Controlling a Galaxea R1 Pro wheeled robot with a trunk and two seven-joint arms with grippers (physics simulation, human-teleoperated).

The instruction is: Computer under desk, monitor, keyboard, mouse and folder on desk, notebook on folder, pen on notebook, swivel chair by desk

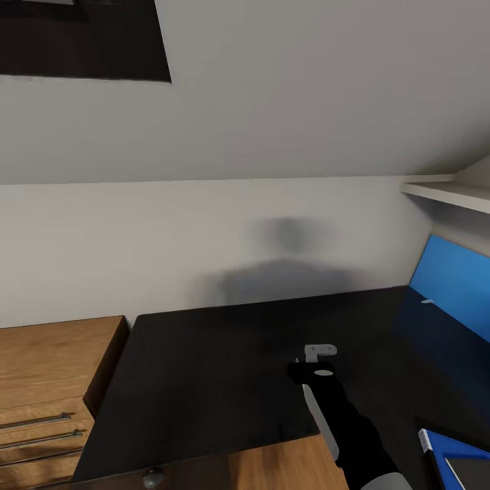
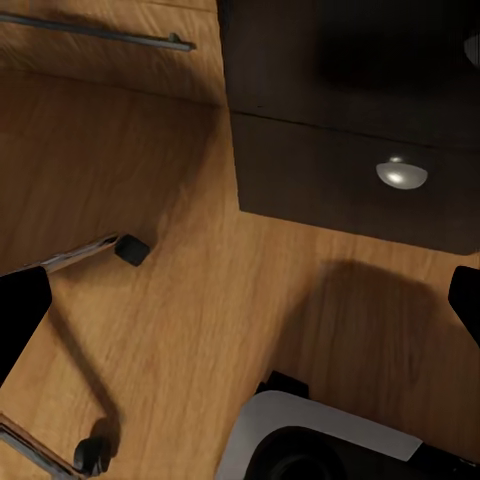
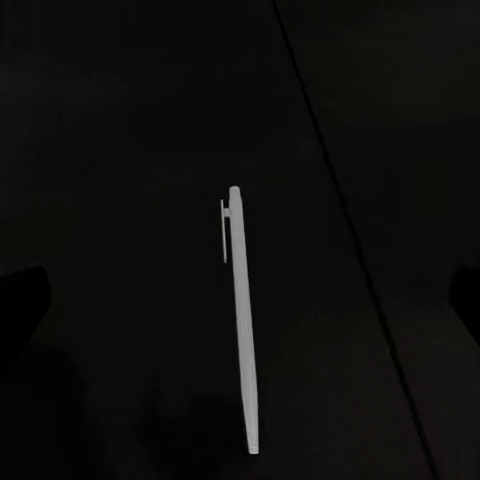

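Black tabletop [image 1: 218, 381]: pen [image 3: 240, 320] was laid flat beneath the right gripper [image 3: 240, 300], jaws spread wide, empty. Judged light, stiff, slippery; best pinched mid-barrel.

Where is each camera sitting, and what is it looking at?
Head view: up on the robot's head, looking down at the desk; the right arm and right end effector show.
Left wrist view: on the left arm, facing the wood floor, swivel chair legs and drawer knob.
Right wrist view: on the right arm, looking down at the pen.
Shared: head and right wrist views both show the desk top.
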